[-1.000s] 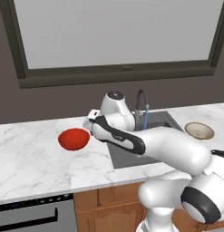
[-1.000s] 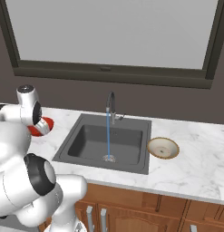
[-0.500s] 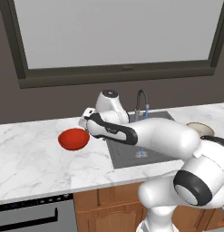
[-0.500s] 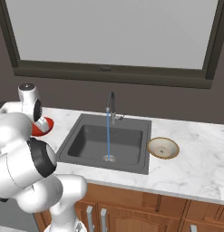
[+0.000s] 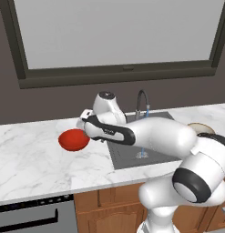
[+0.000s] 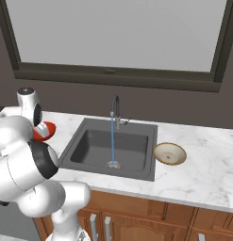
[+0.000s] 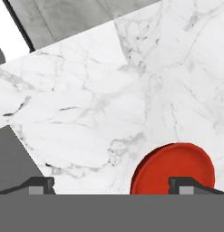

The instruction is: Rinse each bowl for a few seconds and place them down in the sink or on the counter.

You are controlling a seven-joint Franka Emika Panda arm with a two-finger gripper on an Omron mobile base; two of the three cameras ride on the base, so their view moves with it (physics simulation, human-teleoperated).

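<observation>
Wide bare stretch of white marble counter (image 5: 32, 154) at 9 o'clock of the dark sink (image 6: 96, 143), water running to the drain. Red bowl (image 5: 74, 139) near that sink's left rim, cream bowl (image 6: 169, 153) just off the right rim at 3 o'clock. Gripper (image 7: 111, 183) spread wide and empty, one fingertip (image 7: 182, 183) over the red bowl's edge.
</observation>
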